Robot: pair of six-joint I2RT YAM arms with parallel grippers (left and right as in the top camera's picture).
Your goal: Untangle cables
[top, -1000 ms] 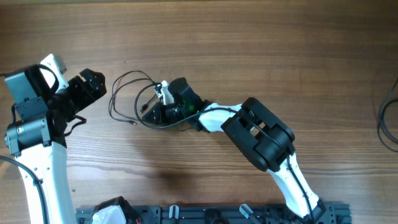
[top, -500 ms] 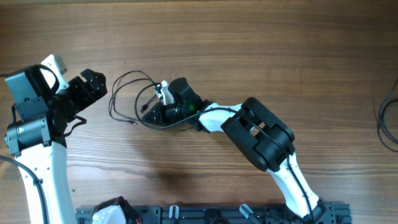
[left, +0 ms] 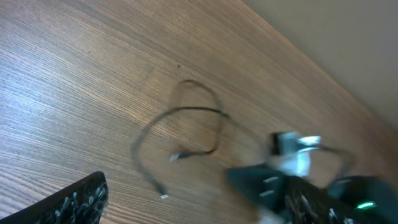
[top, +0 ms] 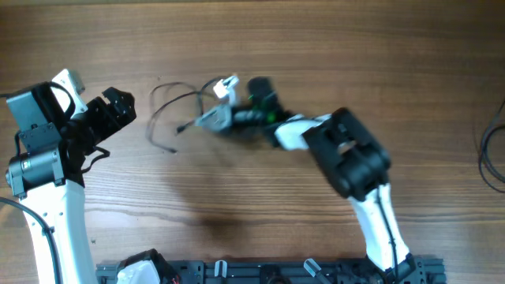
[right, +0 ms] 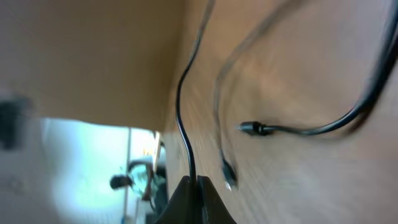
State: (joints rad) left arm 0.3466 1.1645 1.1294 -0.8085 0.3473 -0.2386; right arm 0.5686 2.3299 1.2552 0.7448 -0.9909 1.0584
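A brown wood-grain table (top: 331, 47), with a plain beige surface (left: 354, 31) beyond its edge.

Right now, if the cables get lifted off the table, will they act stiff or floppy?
Probably floppy: the cables lie in loose, uneven loops. Likely very light, since a single thin strand pinched in the right pincer curves away freely. The small plug ends could snag other loops.
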